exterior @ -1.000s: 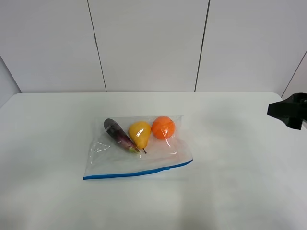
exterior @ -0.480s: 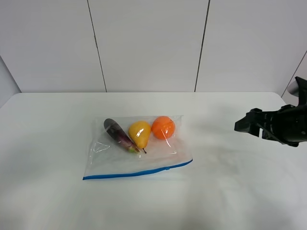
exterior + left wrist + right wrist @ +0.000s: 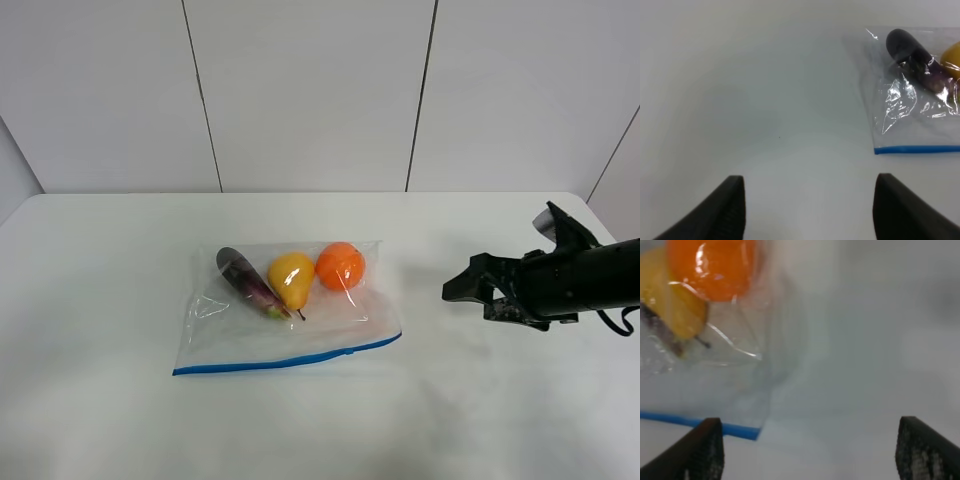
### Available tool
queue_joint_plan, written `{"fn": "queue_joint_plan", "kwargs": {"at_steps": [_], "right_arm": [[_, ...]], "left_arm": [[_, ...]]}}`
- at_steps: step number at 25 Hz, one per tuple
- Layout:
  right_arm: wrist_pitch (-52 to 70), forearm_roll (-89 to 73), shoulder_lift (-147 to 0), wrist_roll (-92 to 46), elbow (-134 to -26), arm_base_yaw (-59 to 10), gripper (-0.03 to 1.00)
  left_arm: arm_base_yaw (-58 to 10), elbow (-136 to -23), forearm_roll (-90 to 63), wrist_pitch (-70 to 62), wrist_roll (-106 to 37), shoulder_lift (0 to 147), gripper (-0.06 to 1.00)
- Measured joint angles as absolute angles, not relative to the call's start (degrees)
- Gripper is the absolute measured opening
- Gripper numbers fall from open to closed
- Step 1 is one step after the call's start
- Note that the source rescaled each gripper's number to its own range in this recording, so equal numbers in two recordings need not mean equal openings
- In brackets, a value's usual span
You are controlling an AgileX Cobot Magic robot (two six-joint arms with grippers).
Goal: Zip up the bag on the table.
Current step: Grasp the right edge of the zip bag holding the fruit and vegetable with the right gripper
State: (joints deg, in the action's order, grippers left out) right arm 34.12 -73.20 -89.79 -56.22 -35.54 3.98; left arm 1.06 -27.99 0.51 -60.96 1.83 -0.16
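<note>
While clear flexible plastic zip bag [image 3: 330, 320] lies centred, nothing is gripped

Its blue zipper strip [image 3: 285, 360] faces the front edge of the large white matte table [image 3: 100, 420]; purple eggplant [image 3: 245, 280], yellow pear [image 3: 291, 280] and orange [image 3: 341, 266] sit behind it, inside. Over bare tabletop the left gripper [image 3: 810, 179] spreads its 2 black fingers wide, empty. Near the right edge the right gripper [image 3: 470, 302] hangs wide open, empty, well apart from the bag.

A lab-like test room: a plain white matte bench [image 3: 100, 420] with rounded corners against blank white wall panels [image 3: 310, 90] with dark seams, and a black robot arm [image 3: 592, 274].
</note>
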Motion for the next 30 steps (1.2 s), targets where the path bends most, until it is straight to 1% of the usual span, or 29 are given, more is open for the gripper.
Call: {"fn": "queue_joint_plan", "kwargs": {"at_steps": [4, 9, 13, 21, 27, 30], "right_arm": [[36.2, -77.84, -94.78, -59.33, -38.0, 1.64, 0.87], [35.29, -81.02, -100.42, -60.3, -42.52, -6.39, 0.87], [34.08, -83.75, -104.73, -59.75, -45.78, -10.56, 0.87], [32.93, -83.07, -107.74, -57.23, -46.47, -11.35, 0.87], [30.89, -75.69, -107.74, -52.5, -46.47, -11.35, 0.87], [30.17, -74.55, -107.74, -51.62, -46.47, -11.35, 0.87]], "left_arm": [[1.06, -27.99, 0.51, -60.96, 1.83, -0.16, 0.83], [1.06, -27.99, 0.51, -60.96, 1.83, -0.16, 0.83], [1.06, -27.99, 0.51, -60.96, 1.83, -0.16, 0.83], [1.06, -27.99, 0.53, -60.96, 1.83, -0.16, 0.83], [1.06, -27.99, 0.58, -60.96, 1.83, -0.16, 0.83], [1.06, -27.99, 0.58, -60.96, 1.78, -0.16, 0.83]]}}
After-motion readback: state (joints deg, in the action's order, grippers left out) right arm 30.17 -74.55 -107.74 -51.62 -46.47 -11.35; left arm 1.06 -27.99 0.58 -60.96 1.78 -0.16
